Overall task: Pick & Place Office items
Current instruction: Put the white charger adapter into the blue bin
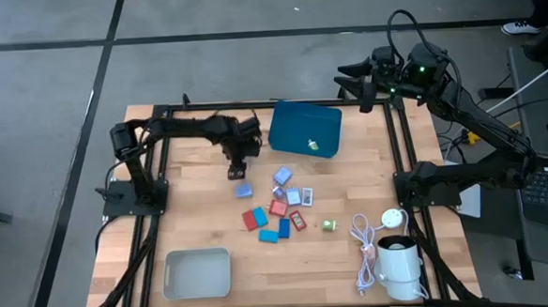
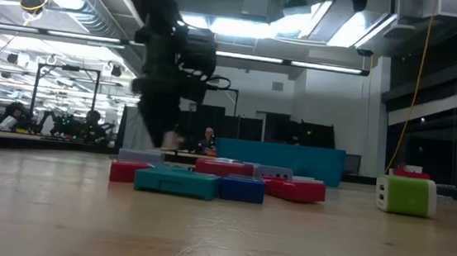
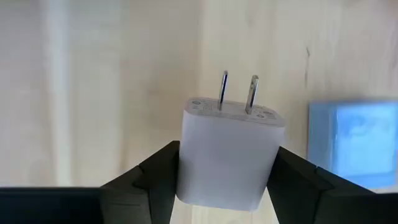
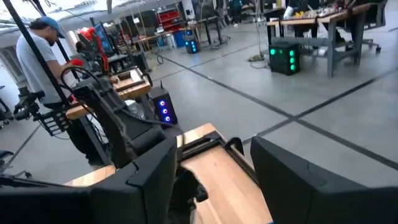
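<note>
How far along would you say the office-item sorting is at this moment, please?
Early on. One item shows as placed: the grey tray looks empty, but a small green-and-white piece can be seen inside the teal bin. In hand: the left gripper is shut on a white plug adapter above the table. Left: the coloured pieces clustered mid-table. The right gripper waits open past the far right corner.

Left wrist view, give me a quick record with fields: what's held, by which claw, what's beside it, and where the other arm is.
held: white plug charger, prongs pointing away from the wrist
holder: left claw, shut on its sides
beside: light blue piece on the table
pile: other pieces mid-table
bins: teal box, grey tray
other arm: right claw open, at the table's far right corner
</note>
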You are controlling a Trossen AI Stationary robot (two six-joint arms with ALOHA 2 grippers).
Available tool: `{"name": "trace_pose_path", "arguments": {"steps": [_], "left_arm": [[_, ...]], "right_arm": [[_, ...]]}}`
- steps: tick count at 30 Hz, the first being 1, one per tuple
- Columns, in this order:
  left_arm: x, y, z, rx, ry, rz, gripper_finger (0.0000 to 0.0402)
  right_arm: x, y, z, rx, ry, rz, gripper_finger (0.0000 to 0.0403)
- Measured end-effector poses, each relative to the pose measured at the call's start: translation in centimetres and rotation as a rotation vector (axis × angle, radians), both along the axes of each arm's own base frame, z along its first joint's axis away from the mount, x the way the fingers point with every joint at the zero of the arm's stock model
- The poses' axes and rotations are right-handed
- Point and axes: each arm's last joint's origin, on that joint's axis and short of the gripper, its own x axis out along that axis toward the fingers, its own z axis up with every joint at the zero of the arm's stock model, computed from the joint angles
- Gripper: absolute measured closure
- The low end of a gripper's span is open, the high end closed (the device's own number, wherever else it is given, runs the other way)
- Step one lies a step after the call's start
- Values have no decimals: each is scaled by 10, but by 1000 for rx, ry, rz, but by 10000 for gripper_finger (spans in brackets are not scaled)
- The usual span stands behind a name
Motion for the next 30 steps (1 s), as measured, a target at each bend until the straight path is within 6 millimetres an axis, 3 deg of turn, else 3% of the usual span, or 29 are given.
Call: {"name": "trace_pose_path", "arguments": {"steps": [9, 12, 15, 17, 23, 30], "left_arm": [[35, 61, 74, 39, -508, 265, 204], [39, 80, 86, 55, -683, 367, 204], [44, 95, 81, 44, -754, 457, 204], [47, 101, 66, 19, -728, 494, 204], [70, 97, 17, -53, -614, 509, 204], [108, 94, 9, -30, -619, 405, 203]], "right_arm": [[-1, -2, 2, -45, 1, -62, 192], [-1, -2, 2, -68, 0, -60, 192], [-1, -2, 4, -79, -18, -63, 192], [-1, -3, 6, -88, -34, -67, 192], [-4, -7, 9, -115, -51, -82, 192], [-6, -10, 9, -115, -50, -91, 192]]}}
